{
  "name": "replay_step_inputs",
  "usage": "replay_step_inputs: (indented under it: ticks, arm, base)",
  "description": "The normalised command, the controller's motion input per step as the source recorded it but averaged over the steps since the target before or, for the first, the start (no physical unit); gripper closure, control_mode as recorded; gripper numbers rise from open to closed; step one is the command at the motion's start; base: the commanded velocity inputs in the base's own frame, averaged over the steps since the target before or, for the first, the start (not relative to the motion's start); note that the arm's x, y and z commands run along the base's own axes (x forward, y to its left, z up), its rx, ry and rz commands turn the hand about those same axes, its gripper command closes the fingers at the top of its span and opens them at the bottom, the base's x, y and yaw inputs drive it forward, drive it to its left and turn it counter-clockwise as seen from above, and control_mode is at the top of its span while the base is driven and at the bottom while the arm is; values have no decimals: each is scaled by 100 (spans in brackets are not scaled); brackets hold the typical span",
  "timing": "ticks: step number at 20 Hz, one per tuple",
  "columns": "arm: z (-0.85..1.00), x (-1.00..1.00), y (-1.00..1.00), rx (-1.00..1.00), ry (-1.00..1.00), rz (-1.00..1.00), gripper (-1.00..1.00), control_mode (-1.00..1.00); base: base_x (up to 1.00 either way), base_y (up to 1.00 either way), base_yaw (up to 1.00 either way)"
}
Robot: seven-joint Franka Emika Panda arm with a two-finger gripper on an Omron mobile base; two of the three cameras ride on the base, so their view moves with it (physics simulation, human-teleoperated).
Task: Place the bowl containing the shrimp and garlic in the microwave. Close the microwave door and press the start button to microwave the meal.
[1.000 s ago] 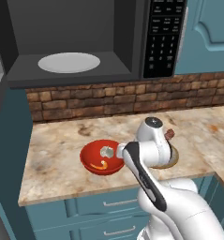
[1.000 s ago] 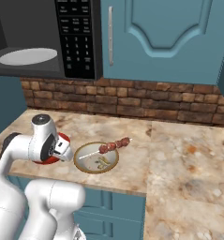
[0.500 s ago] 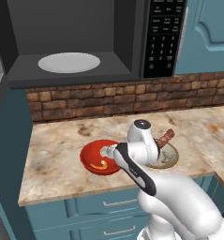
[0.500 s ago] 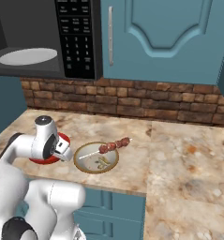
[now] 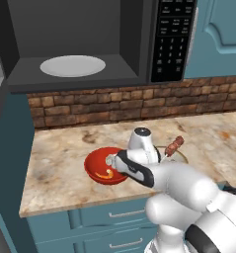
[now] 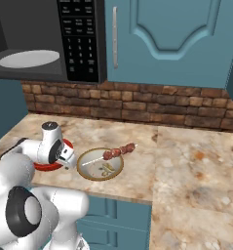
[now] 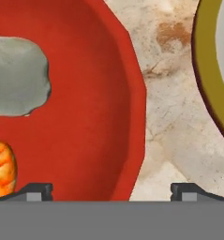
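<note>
Two wide-spread fingertips (image 7: 33, 191) now lower, straddling the bowl (image 7: 94, 93) rim.

Left base view: set behind and left of the arm, facing forward and down, with the open microwave (image 5: 80, 44) in the upper part of the frame and the counter (image 5: 60, 148) across the middle. Right base view: set behind and right, same counter (image 6: 186, 156) seen from the other side, microwave (image 6: 45, 39) at upper left, tan plate (image 6: 100, 164) near centre. Shared by both: counter, brick wall, microwave, bowl (image 5: 102, 166), plate. Hand view: very close, looking down on the bowl's rim (image 7: 132, 122) and bare counter beside it.
</note>
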Motion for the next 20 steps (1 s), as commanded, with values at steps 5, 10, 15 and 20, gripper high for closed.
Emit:
replay_step_inputs:
  ticks: [5, 10, 15, 20]
  arm:
    - [-29, 22, 0, 0, 2, 0, -100, -100]
    - [-18, 17, 0, 0, 0, 0, -100, -100]
    - [-2, 2, 0, 1, 0, 0, 100, -100]
    - [0, 0, 0, 0, 0, 0, 100, -100]
  base:
    - [0, 0, 0]
    - [0, 0, 0]
    - [0, 0, 0]
    - [0, 0, 0]
